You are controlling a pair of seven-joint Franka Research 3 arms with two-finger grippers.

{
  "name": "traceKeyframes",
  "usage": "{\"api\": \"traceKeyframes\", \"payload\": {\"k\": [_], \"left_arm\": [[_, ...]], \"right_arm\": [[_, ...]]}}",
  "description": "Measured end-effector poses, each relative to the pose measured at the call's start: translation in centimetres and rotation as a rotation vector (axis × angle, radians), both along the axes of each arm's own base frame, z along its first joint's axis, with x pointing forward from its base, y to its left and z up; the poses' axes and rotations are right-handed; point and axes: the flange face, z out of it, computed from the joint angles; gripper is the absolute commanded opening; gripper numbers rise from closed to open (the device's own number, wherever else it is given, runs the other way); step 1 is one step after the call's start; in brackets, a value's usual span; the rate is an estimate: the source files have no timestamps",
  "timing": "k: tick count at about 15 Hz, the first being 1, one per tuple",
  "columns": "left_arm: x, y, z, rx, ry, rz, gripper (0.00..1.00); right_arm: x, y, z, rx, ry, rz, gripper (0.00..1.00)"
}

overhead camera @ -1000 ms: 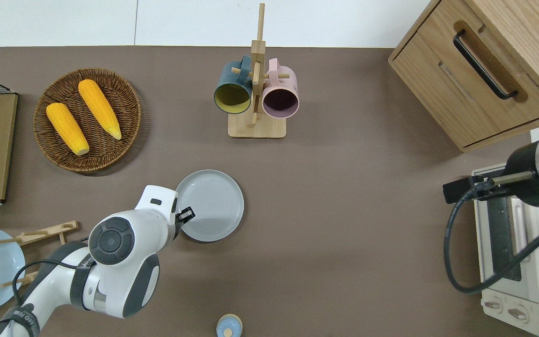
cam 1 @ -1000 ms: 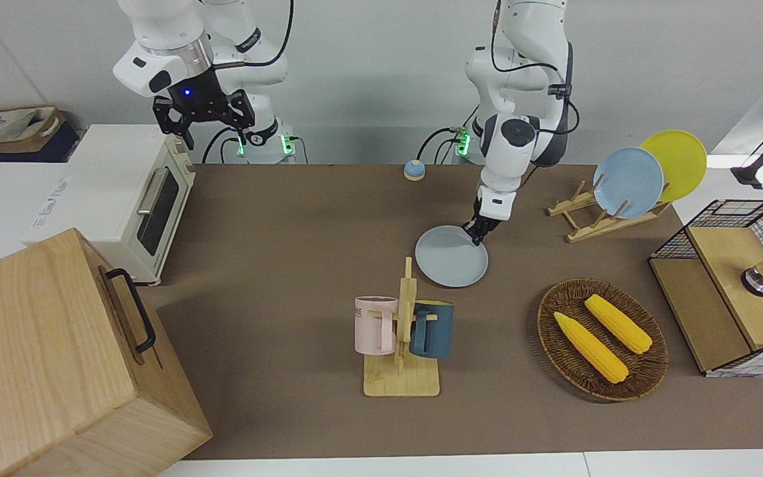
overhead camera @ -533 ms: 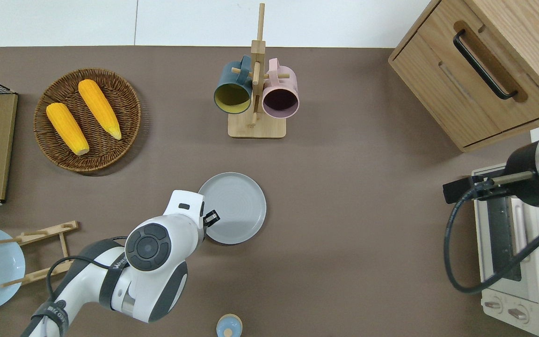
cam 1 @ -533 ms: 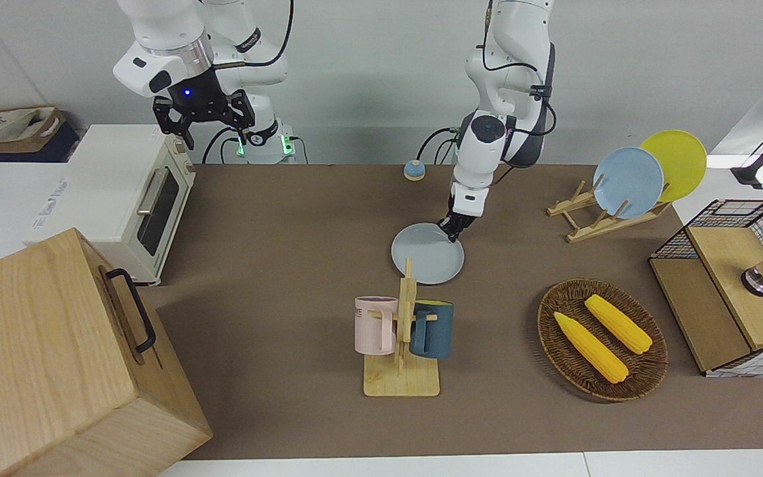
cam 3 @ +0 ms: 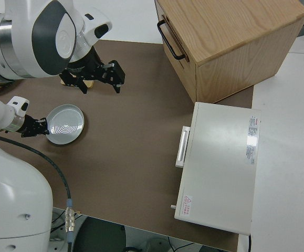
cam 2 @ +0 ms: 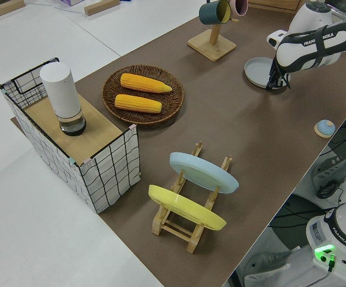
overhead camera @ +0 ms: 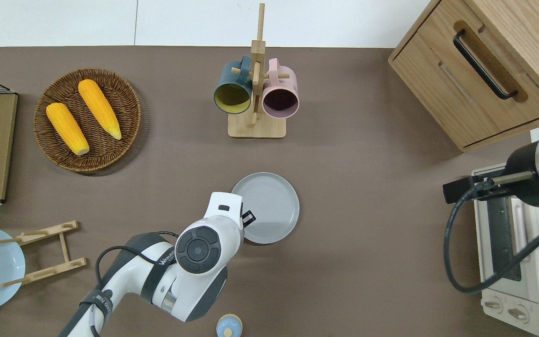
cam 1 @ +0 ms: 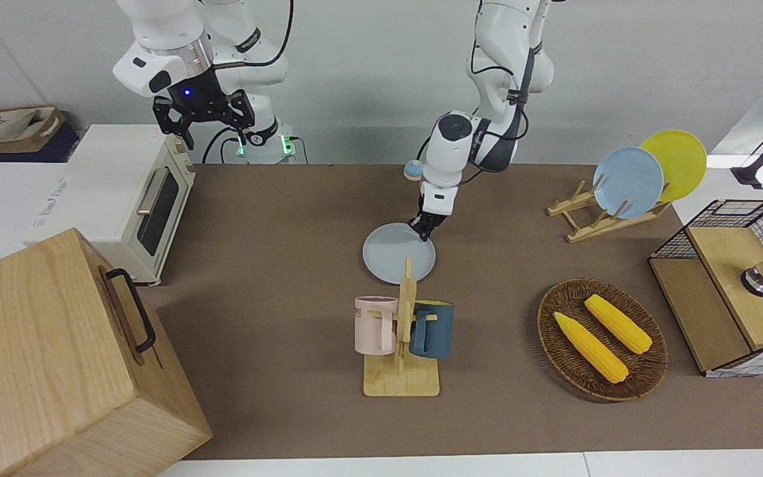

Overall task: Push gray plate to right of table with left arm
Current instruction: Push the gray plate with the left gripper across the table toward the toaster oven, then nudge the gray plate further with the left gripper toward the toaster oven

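Observation:
The gray plate (cam 1: 398, 262) (overhead camera: 265, 207) (cam 2: 258, 72) (cam 3: 65, 124) lies flat near the middle of the brown table (cam 1: 275, 218) (overhead camera: 367, 210), nearer to the robots than the mug rack. My left gripper (cam 1: 423, 228) (overhead camera: 247, 219) (cam 2: 275, 84) (cam 3: 36, 127) is down at table height. It grips the plate's rim on the side toward the left arm's end of the table. My right gripper (cam 1: 203, 122) (cam 3: 96, 79) is parked, open and empty.
A wooden mug rack (cam 1: 401, 331) (overhead camera: 255, 93) holds a pink and a dark blue mug. A corn basket (cam 1: 602, 338) (overhead camera: 87, 119) and a plate rack (cam 1: 626, 182) stand toward the left arm's end. A toaster oven (cam 1: 123, 192) and a wooden drawer box (overhead camera: 480, 70) stand at the right arm's end.
The left gripper has slid the gray plate across the table toward the right arm's end, keeping contact with its rim. The right arm has not moved.

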Motion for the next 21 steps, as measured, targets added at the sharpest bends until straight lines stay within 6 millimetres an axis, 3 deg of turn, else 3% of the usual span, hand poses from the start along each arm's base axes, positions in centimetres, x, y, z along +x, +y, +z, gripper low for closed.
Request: {"api": "traceKeyframes", "payload": {"k": [4,9,21], "left_arm": [[-1.2,-5.8,-0.1,-0.03,0.009,0.025,0.0],[-1.7,-10.5,-0.4,-0.057,0.013,0.034,0.0],[-3.1,-18.8,-0.6,-0.085,-0.012,0.043,0.0]], "right_arm": [[0.0,0.0,0.0,0.0,0.0,0.0,0.983],[0.0,0.0,0.0,0.0,0.0,0.0,0.983],[0.0,0.0,0.0,0.0,0.0,0.0,0.983]]}}
